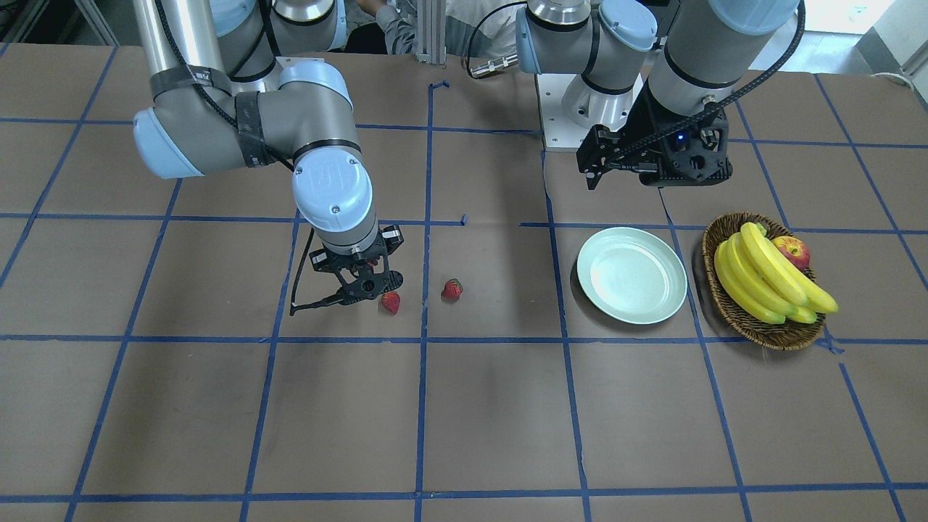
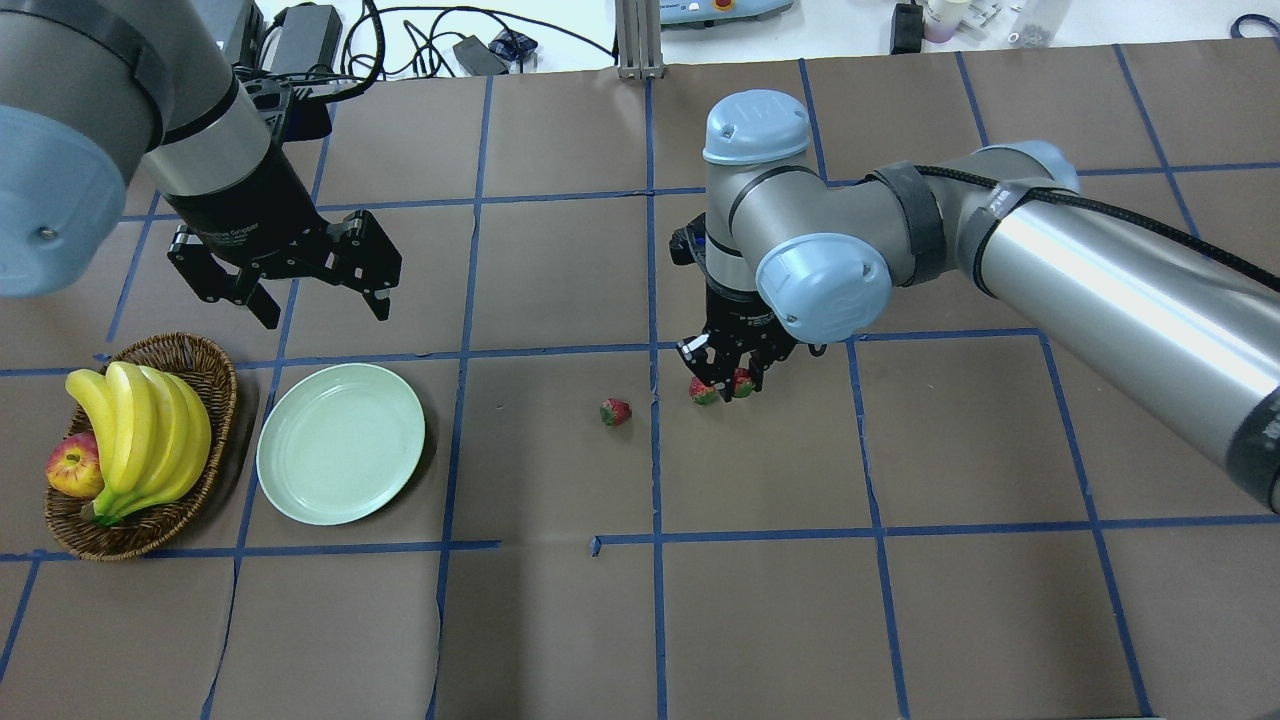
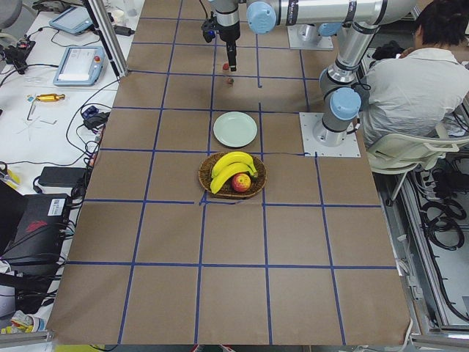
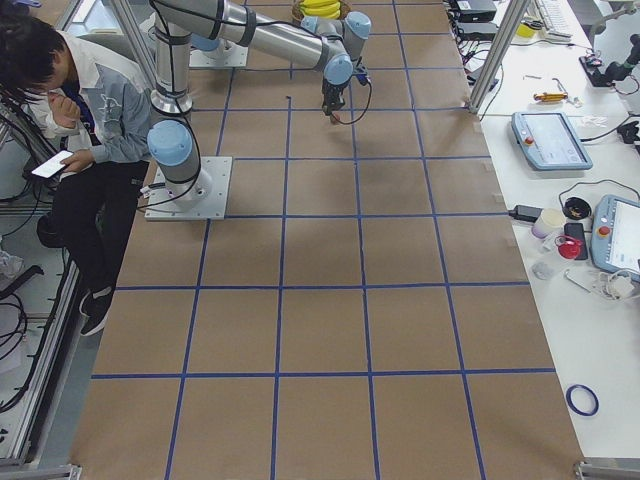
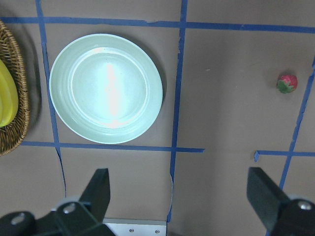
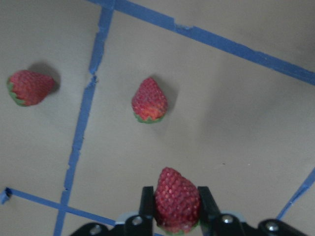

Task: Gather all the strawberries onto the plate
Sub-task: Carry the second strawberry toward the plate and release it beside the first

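Note:
My right gripper [image 2: 727,385] is low over the table, shut on one strawberry [image 6: 177,204] that shows between its fingers in the right wrist view. A second strawberry [image 2: 703,392] lies on the paper just beside the gripper [image 6: 149,101]. The third strawberry [image 2: 615,411] lies further toward the plate [image 6: 29,87]. The pale mint-green plate [image 2: 340,443] is empty, at the left of the overhead view. My left gripper [image 2: 325,312] hangs open and empty above the table beyond the plate [image 5: 106,88].
A brown wicker basket [image 2: 215,375] with bananas [image 2: 140,420] and a red-yellow apple [image 2: 72,465] stands right beside the plate, on its far side from the strawberries. Blue tape lines cross the brown paper. A person [image 3: 418,81] sits behind the robot base.

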